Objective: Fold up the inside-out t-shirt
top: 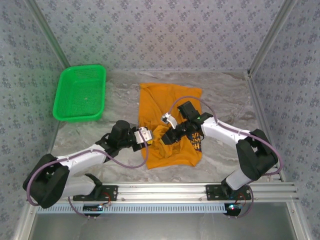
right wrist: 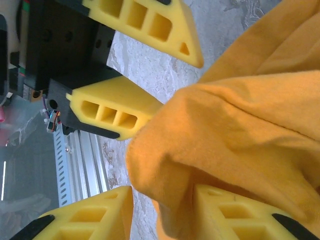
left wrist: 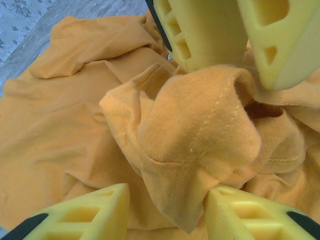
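Note:
The inside-out t-shirt lies crumpled in the middle of the table, orange-yellow, with a dark print showing near its right edge. My left gripper and right gripper meet at a bunched-up fold at its lower left. In the left wrist view the left gripper is open. A hemmed tip of the t-shirt hangs between the fingers and touches only the right one. In the right wrist view the right gripper is open too. A fold of the t-shirt rests against its right finger.
A green mesh basket stands at the back left. Patterned walls close in the back and both sides. A metal rail runs along the near edge. The two grippers are only a few centimetres apart.

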Action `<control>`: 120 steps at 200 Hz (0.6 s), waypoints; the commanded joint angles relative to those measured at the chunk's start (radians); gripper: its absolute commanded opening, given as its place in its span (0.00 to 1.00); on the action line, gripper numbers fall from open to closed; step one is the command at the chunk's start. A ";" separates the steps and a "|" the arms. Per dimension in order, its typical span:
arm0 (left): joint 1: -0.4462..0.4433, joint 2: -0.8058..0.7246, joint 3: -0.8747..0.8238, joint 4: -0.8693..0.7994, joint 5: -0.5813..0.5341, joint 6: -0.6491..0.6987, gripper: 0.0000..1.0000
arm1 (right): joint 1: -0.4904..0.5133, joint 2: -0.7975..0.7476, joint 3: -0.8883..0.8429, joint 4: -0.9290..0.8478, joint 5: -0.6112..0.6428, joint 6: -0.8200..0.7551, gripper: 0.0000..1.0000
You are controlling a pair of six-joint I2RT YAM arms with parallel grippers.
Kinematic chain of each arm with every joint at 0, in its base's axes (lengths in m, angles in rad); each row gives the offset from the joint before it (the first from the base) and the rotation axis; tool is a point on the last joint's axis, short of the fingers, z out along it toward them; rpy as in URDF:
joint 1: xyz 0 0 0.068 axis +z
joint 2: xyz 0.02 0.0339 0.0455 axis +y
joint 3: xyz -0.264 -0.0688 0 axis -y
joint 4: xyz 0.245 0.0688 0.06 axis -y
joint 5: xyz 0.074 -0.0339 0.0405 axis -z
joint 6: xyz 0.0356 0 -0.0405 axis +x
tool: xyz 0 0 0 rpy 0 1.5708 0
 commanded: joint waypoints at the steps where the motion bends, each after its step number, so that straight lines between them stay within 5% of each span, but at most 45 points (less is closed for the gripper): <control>1: -0.010 0.011 -0.002 0.032 0.032 -0.013 0.44 | 0.004 -0.018 -0.011 0.013 -0.005 0.015 0.25; 22: -0.022 0.013 0.009 0.013 0.067 -0.006 0.50 | 0.003 -0.019 -0.016 0.013 0.032 0.019 0.06; 72: -0.068 0.034 0.029 0.006 -0.013 -0.010 0.52 | 0.004 -0.031 -0.033 0.065 0.006 0.055 0.00; 103: -0.076 0.044 0.039 0.029 -0.115 -0.024 0.31 | 0.004 -0.037 -0.041 0.076 0.000 0.060 0.00; 120: -0.076 0.007 0.015 0.051 -0.119 -0.004 0.10 | 0.000 -0.037 -0.042 0.063 0.027 0.061 0.00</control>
